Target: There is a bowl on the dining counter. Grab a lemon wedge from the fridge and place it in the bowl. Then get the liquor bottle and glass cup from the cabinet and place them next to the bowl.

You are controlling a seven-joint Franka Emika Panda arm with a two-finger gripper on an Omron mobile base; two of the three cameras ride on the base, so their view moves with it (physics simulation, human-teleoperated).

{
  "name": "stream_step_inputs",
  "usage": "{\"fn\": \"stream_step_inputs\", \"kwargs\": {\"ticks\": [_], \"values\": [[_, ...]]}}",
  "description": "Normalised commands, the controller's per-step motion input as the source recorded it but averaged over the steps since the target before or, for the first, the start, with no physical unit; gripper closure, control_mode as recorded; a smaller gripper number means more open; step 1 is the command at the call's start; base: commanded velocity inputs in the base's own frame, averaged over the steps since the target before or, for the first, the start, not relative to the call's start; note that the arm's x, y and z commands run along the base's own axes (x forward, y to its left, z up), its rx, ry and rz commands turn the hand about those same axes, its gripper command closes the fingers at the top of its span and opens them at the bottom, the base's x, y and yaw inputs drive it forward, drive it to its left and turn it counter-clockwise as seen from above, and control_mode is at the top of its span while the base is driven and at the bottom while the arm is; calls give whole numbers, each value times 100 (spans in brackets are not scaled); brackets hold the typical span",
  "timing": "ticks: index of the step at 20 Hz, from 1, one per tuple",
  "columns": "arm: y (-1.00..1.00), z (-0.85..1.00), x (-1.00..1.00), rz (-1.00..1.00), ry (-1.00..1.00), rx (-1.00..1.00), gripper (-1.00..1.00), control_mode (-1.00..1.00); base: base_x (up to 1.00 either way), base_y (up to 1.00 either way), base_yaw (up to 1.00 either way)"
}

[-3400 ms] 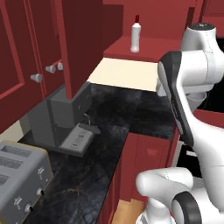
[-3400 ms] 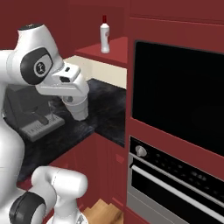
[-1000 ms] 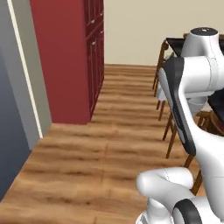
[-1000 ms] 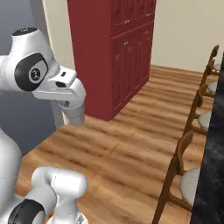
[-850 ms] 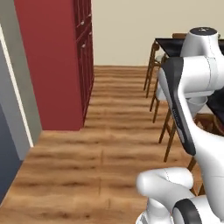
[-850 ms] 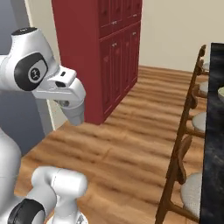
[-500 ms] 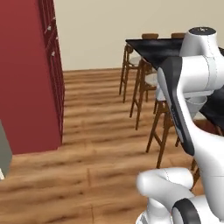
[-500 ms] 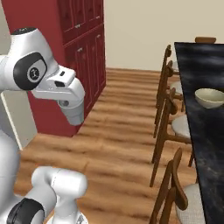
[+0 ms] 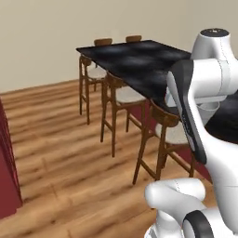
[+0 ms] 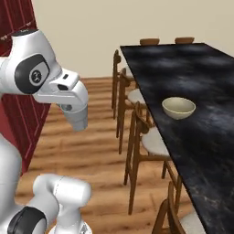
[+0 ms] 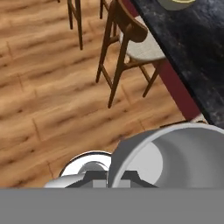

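The base has turned: where the earlier base views faced red cabinets with a bottle on a high shelf, then open wooden floor beside a tall red cupboard, they now face the dining tabletop (image 10: 196, 123), so the whole scene has swung rather than any object moving. In the right base view the black marbled top runs from the upper middle down to the lower right, with wooden chairs (image 10: 146, 146) tucked along its near edge, and the bowl (image 10: 178, 108) sits on it at centre right, apparently empty. In the left base view the same tabletop (image 9: 135, 58) lies at the upper centre, partly behind the arm. The hand view looks down on floor (image 11: 52, 100) and a chair (image 11: 131, 41), with the bowl (image 11: 175, 3) just clipping the top edge. The gripper's fingertips are visible at the bottom of the hand view; it appears closed almost fully, and it holds the glass cup by its wall. No bottle or cup stands on the tabletop. As a judgement, the robot is arriving for a delivery, and the arm must next reach over the chairs to the bowl.
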Motion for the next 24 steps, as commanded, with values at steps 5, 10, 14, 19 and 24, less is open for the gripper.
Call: {"fn": "stream_step_inputs", "kwargs": {"ticks": [5, 10, 14, 19, 24], "values": [[0, 0, 0, 0, 0, 0, 100, 100, 74, 24, -62], [0, 0, 0, 0, 0, 0, 100, 100, 53, 33, -66], [0, 0, 0, 0, 0, 0, 100, 100, 44, 35, -66], [0, 0, 0, 0, 0, 0, 100, 100, 45, 42, -64], [0, 0, 0, 0, 0, 0, 100, 100, 76, 63, -53]]}}
